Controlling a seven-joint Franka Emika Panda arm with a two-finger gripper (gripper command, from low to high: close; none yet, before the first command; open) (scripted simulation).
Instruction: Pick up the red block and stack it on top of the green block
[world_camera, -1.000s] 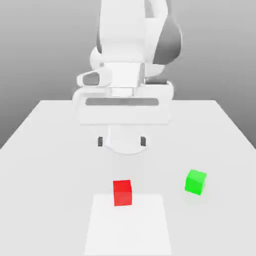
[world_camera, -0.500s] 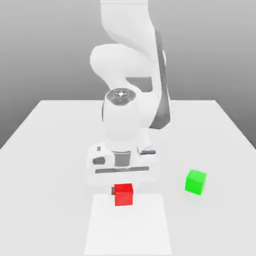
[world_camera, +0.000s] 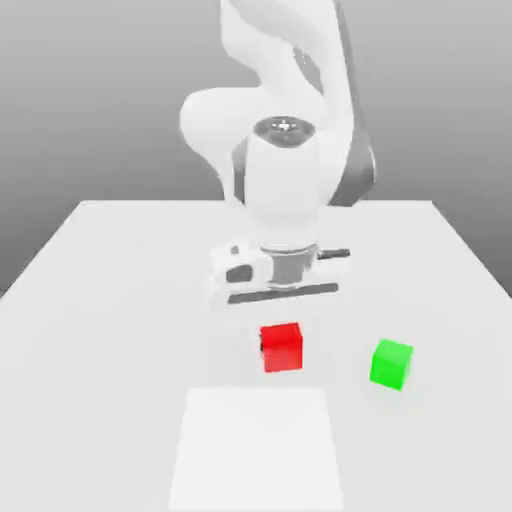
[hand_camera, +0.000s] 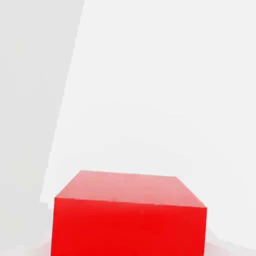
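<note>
Layout around the pincer, exterior view and hand view

The pincer (world_camera: 281, 340) hangs under the arm's hand above the table (world_camera: 90, 300), closed on the red block (world_camera: 282, 347), which sits directly below the hand and off the tabletop. The green block (world_camera: 391, 363) rests on the table to the exterior view's right of the pincer, apart from it. In the hand view the red block (hand_camera: 129, 215) sits close under the camera.

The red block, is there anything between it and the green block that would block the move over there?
Nothing visible does. The red block sits under the gripper, shut on it, and only bare table separates it from the green block toward the exterior view's right.
</note>
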